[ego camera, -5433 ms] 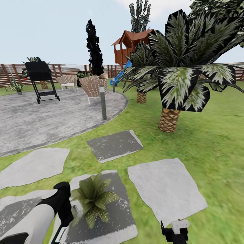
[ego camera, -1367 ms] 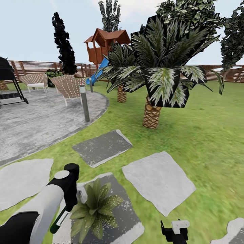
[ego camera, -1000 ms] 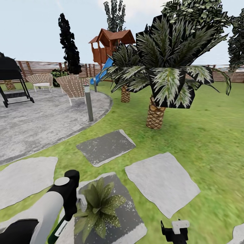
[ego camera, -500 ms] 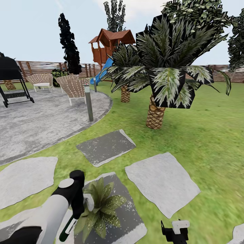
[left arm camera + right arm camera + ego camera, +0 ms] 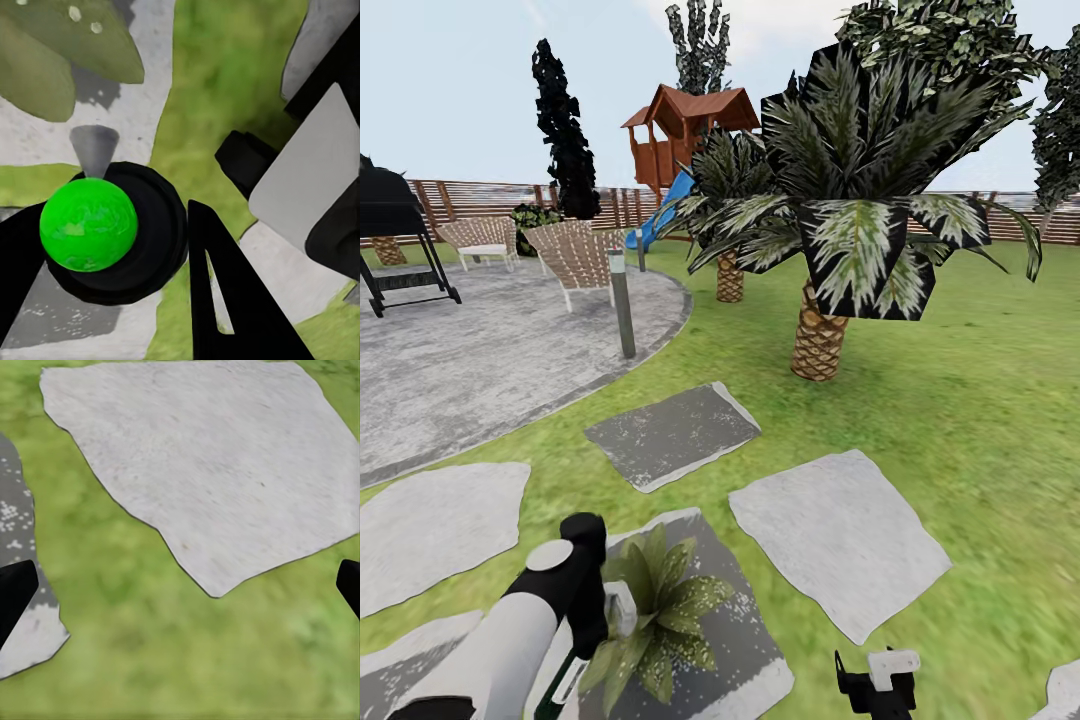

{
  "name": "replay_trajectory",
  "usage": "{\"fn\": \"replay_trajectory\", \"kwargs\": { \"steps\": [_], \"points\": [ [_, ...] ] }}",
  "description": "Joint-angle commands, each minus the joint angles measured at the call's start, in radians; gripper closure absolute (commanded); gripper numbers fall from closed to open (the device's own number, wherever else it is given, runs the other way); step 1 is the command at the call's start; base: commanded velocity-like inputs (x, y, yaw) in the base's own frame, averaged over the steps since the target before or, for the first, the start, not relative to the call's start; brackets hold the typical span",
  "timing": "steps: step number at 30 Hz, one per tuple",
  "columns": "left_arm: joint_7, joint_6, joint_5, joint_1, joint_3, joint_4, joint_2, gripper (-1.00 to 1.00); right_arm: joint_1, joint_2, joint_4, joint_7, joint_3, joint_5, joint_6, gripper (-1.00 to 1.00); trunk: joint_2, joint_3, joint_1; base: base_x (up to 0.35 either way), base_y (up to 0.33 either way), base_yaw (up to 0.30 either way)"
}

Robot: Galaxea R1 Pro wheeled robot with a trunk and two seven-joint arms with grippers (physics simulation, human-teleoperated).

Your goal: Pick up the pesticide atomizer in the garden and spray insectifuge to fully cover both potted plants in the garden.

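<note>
One plant (image 5: 658, 612) is in reach right now, sitting on a dark slab (image 5: 735, 640) at the lower left of the head view. Left gripper (image 5: 112, 247) has its fingers pinching the atomizer (image 5: 88, 223), and the wrist cam looks down on its green top with a grey nozzle cone (image 5: 94, 148) aimed toward the speckled leaves (image 5: 67, 52). In the head view the bottle hangs just beside the rosette, nearly touching the leaves.

My guess on handling: smooth round plastic, light, probably a bit slippery, so a grip around the body under the cap seems safest. Leaves look soft, so no bumping them.

Moving right, there's a pale slab (image 5: 838, 550) on the lawn, then the right gripper (image 5: 875, 680) hanging low over grass, fingers spread wide and holding nothing. Big palm (image 5: 840, 220) stands behind.
</note>
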Motion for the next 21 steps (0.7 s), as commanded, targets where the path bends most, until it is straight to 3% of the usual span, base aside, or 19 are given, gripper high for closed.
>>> {"fn": "replay_trajectory", "kwargs": {
  "steps": [1,9,15,21],
  "points": [
    [-0.011,0.012,0.001,-0.002,0.003,-0.028,0.0,1.0,0.0,0.0,0.001,-0.006,-0.004,0.011,-0.003,-1.0,0.0,-0.001,0.0,0.0,0.0,0.0],
    [0.014,0.008,0.013,0.023,0.004,-0.045,0.006,1.0,-0.001,0.001,0.001,-0.006,-0.004,0.011,-0.003,-1.0,0.0,-0.001,0.0,-0.009,0.0,0.0],
    [0.017,0.008,0.015,0.027,0.004,-0.045,0.008,1.0,-0.001,0.0,0.001,-0.006,-0.005,0.011,-0.003,-1.0,0.0,-0.001,0.0,-0.252,0.0,0.0],
    [0.025,0.007,0.014,0.035,0.005,-0.004,0.012,1.0,0.0,0.0,0.001,-0.006,-0.005,0.011,-0.003,-1.0,0.0,-0.001,0.0,-0.04,0.0,0.0]
  ]
}}
